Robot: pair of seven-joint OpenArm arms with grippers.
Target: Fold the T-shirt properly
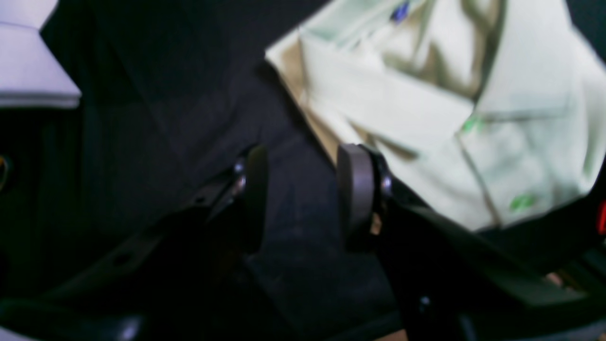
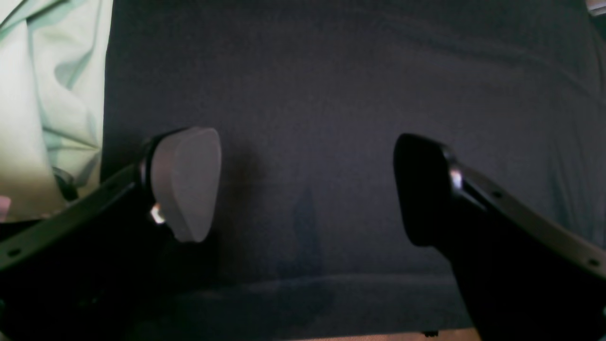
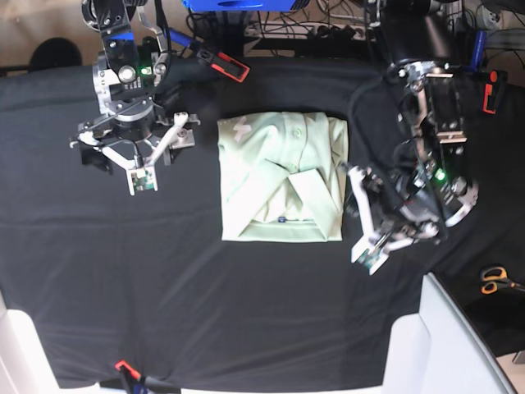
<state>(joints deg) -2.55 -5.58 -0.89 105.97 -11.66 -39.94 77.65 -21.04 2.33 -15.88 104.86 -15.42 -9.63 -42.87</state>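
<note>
T-shirt [image 1: 426,118], left wrist view: located at 2 o'clock from left gripper [image 1: 307,199]; fingers parted above black tablecloth [image 1: 189,123]. Right wrist view: T-shirt at 10 o'clock; right gripper [image 2: 305,187] spread wide. Base view: T-shirt near centre, partly folded; neck label [image 3: 282,219] towards 6 o'clock; scissors [image 3: 495,280] at 4 o'clock.

Scissors [image 3: 495,280] on black tablecloth [image 3: 271,316], orange-handled.

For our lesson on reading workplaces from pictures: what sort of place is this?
Probably a robotics workbench: two robot arms, left and right, face a black-clothed table holding a T-shirt.
</note>
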